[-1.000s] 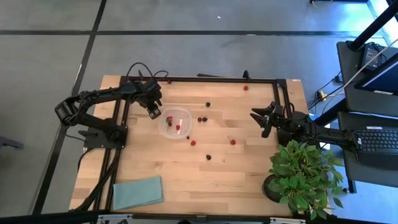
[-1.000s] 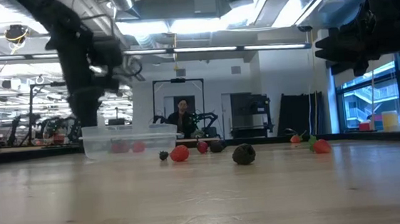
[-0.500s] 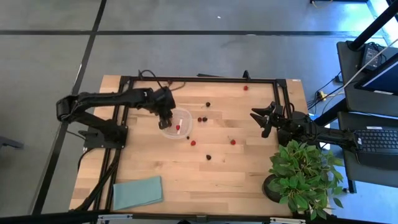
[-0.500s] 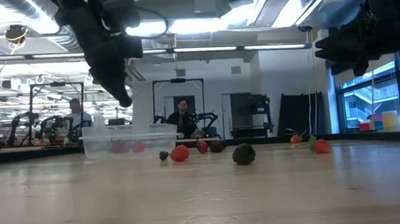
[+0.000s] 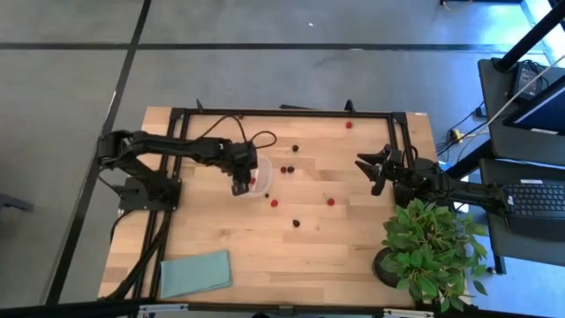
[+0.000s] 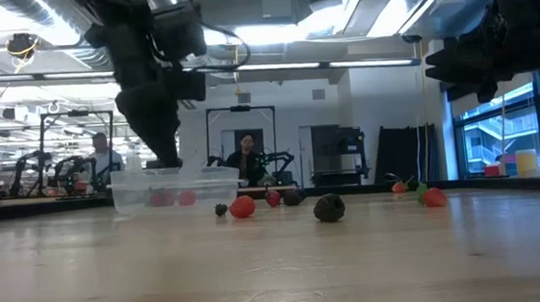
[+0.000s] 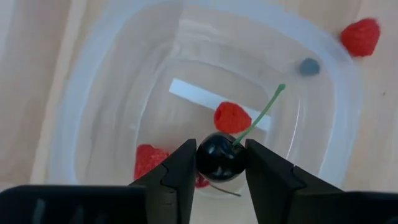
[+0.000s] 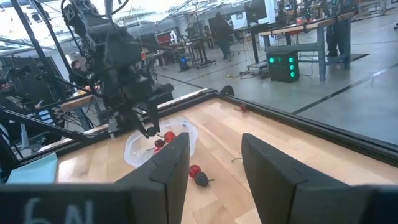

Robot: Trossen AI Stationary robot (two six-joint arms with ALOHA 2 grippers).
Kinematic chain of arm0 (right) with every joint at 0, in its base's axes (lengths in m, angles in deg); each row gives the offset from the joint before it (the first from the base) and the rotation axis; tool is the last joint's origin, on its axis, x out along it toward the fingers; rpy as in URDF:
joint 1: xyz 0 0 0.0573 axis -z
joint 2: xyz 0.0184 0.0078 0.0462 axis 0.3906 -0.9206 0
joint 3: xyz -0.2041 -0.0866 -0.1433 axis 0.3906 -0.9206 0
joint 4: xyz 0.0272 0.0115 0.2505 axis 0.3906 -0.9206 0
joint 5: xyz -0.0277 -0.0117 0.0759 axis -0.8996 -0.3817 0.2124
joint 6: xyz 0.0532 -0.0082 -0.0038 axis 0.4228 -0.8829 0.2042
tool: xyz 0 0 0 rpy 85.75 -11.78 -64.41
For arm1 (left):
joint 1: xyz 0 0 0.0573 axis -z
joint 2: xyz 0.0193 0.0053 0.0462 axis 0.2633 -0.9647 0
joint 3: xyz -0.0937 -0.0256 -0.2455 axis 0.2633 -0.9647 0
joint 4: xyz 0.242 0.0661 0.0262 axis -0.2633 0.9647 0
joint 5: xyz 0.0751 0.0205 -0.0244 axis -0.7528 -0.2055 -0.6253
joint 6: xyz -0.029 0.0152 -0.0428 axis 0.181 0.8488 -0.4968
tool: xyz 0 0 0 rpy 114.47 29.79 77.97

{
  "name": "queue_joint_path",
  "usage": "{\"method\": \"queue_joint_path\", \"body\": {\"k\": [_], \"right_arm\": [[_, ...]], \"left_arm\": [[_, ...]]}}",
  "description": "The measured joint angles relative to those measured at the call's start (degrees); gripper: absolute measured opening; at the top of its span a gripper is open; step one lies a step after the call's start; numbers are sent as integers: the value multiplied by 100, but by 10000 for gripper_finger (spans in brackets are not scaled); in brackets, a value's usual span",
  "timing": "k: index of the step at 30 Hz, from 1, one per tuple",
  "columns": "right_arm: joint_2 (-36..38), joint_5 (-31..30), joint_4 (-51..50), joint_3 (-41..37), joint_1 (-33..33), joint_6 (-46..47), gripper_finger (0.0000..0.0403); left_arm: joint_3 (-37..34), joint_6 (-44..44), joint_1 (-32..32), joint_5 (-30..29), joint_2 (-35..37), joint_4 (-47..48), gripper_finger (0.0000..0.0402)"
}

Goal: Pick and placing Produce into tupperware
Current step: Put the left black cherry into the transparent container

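Note:
The tupperware (image 5: 253,174), a clear shallow container, sits on the wooden table left of centre with red berries (image 7: 231,117) inside. My left gripper (image 7: 219,154) hangs over it, pointing steeply down, shut on a dark cherry (image 7: 217,159) with a green stem. In the low view this gripper (image 6: 162,157) stands just above the container's rim (image 6: 175,174). More produce lies loose on the table to the right (image 5: 288,169) (image 5: 330,201). My right gripper (image 5: 372,170) waits open near the right edge, level, touching nothing. My left gripper pinches the dark cherry's round body (image 7: 210,163) between its two fingers, one on each side. The fingers come from above, slanting down. The cherry is lifted clear above the tupperware's floor, and its green stem (image 7: 261,118) sticks out away from the fingers.
A leafy potted plant (image 5: 433,252) stands at the near right corner and a teal cloth (image 5: 194,272) lies at the near left. A black frame rail (image 5: 291,112) runs along the far edge. Loose berries (image 5: 296,223) (image 5: 349,124) dot the middle and far right.
My left gripper has swung from beyond the tupperware's far left corner toward the table's right and near edges. It now hangs over the container. It has rolled somewhat on the way.

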Motion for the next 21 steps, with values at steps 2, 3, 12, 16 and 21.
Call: {"method": "queue_joint_path", "body": {"k": [2, 3, 12, 16, 21], "right_arm": [[1, 0, -2, 0, 1, 0, 149], [-2, 0, -1, 0, 0, 0, 149], [-2, 0, -2, 0, 2, -7, 149], [-2, 0, -2, 0, 0, -10, 149], [-2, 0, -2, 0, 0, -17, 149]], "left_arm": [[0, -2, -2, 0, -141, -57, 116], [0, -4, -4, 0, -198, -59, 116], [-2, 2, -4, 17, -425, -112, 119], [-2, 8, -4, 17, -423, -150, 129], [-2, 9, -4, 17, -423, -149, 132]]}}
